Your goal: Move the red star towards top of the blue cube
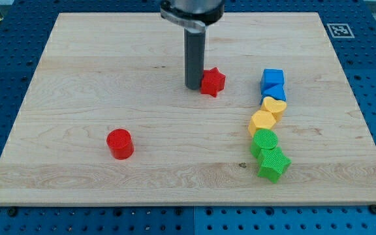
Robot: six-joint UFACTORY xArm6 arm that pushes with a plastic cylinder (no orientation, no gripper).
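One light, rigid red star is sitting against my tip; no pincer showing, so pushing its left side toward the blue cube.

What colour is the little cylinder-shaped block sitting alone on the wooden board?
Red: the red cylinder block, plain in the camera view.

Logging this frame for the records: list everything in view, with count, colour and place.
red star: 1, red, upper middle, right of my tip
red cylinder: 1, red, lower left
blue cube: 1, blue, top of the right column
blue block: 1, blue, just below the cube
yellow blocks: 2, yellow, mid column
green blocks: 2, green, column bottom
wooden board: 1, light wood, under everything
my tip: 1, dark, against the star's left side
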